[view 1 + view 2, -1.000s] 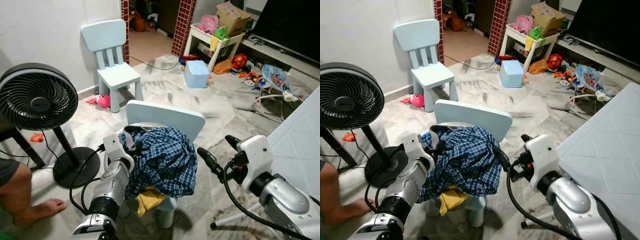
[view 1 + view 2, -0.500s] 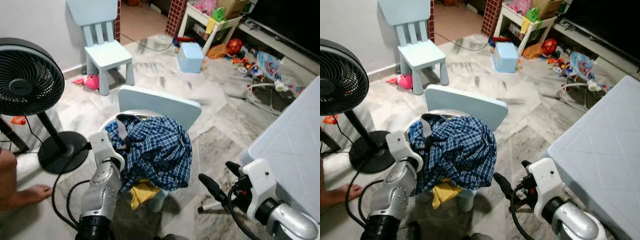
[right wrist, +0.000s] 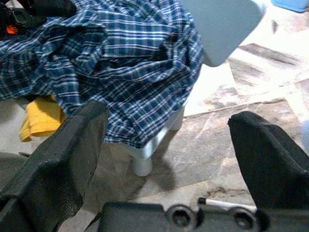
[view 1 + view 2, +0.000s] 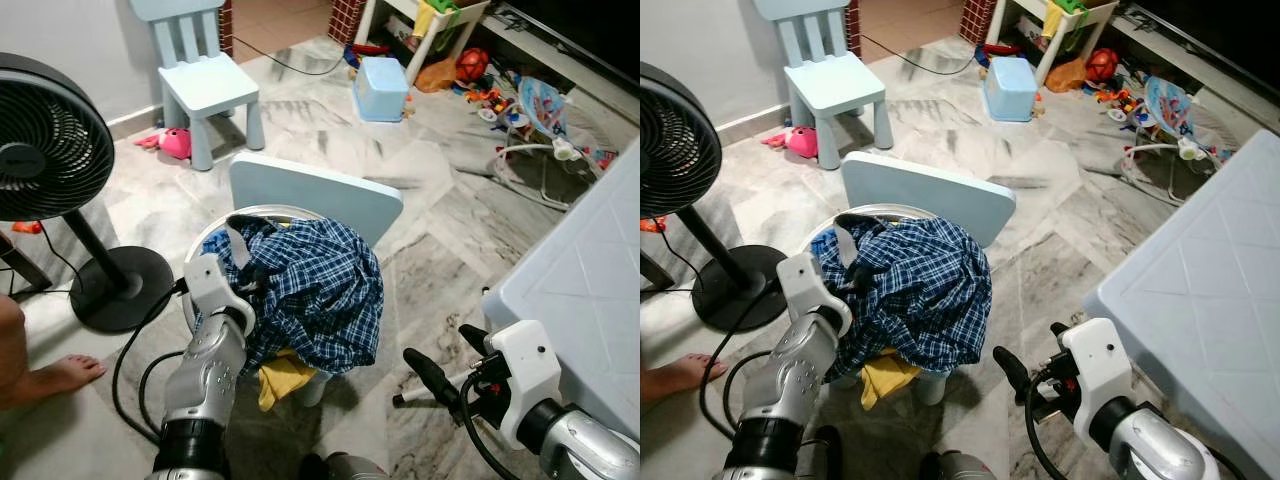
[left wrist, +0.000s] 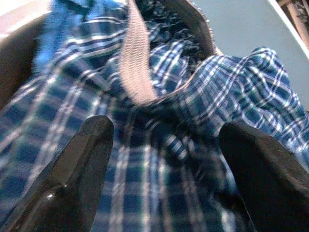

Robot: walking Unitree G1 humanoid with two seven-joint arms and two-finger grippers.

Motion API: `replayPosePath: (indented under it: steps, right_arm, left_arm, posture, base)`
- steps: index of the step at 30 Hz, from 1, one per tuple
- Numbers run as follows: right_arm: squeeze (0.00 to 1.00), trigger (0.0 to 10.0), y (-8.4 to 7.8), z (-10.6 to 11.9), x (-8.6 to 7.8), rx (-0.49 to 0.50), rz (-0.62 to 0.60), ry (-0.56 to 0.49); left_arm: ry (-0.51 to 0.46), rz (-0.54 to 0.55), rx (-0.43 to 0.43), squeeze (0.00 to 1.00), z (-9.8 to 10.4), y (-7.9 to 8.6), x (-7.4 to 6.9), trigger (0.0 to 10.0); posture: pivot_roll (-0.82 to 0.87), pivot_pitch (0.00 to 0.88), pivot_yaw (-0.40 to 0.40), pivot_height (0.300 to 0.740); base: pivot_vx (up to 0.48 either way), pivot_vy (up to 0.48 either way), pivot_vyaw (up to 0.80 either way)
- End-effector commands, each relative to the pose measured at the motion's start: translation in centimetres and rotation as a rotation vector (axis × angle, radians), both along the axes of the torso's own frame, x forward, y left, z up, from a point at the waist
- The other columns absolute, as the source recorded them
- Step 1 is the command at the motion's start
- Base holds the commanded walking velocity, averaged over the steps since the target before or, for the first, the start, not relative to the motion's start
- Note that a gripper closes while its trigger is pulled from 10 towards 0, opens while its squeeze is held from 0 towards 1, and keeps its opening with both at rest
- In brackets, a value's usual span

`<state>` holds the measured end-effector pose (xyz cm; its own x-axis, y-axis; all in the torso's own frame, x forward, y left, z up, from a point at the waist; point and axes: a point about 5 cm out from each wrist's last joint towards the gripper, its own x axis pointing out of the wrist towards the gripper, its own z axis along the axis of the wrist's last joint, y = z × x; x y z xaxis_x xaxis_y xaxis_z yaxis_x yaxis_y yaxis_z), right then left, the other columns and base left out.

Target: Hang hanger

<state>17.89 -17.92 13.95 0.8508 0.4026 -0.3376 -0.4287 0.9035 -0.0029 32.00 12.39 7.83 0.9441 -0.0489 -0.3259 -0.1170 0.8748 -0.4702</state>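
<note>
two chairs [image 4: 210, 85] [image 4: 315, 200], one fan [image 4: 45, 140], one plaid shirt [image 4: 310, 290], one yellow cloth [image 4: 280, 375], one blue stool [image 4: 382, 88].

A grey-veined marble floor [image 4: 440, 215] runs from a white wall [image 4: 70, 40] out to a brick-red tiled doorway edge [image 4: 345, 8]. A black fan [image 4: 45, 140] stands on a round base near the wall with its cable trailing over the floor, a pale blue chair [image 4: 205, 75] stands against the wall with a pink toy [image 4: 175, 143] beside its leg, and a second pale blue chair [image 4: 315, 200] stands nearer the middle. Farther off are a blue step stool [image 4: 381, 88], a white shelf [image 4: 440, 35] with scattered toys [image 4: 500, 95], a baby bouncer [image 4: 545, 120], and at the right a white quilted surface [image 4: 585, 270].
</note>
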Motion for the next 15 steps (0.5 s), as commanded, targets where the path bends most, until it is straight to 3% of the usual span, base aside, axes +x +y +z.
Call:
replayPosePath:
  steps: [1, 10, 15]
  right_arm:
    - [0.0, 10.0, -0.7, 0.4, -0.3, -0.033, -0.032, -0.002]
    - [0.0, 10.0, -1.0, 0.4, -0.4, -0.042, -0.041, -0.005]
    - [0.0, 10.0, -1.0, 0.5, -0.4, -0.044, -0.04, -0.009]
  left_arm:
    - [0.01, -0.019, -0.03, 0.0, -0.3, -0.6, 0.4, 10.0]
    - [-0.015, -0.016, -0.062, 0.0, 0.2, -0.7, 2.5, 10.0]
    - [-0.012, -0.01, -0.167, 0.0, 0.0, -1.0, 2.9, 10.0]
  posture:
    - [-0.32, 0.226, -0.2, 0.74]
    - [-0.33, 0.22, -0.196, 0.74]
    - [-0.34, 0.222, -0.196, 0.74]
  base:
    - [0.0, 0.0, 0.0]
    - [0.0, 0.0, 0.0]
    - [0.0, 0.0, 0.0]
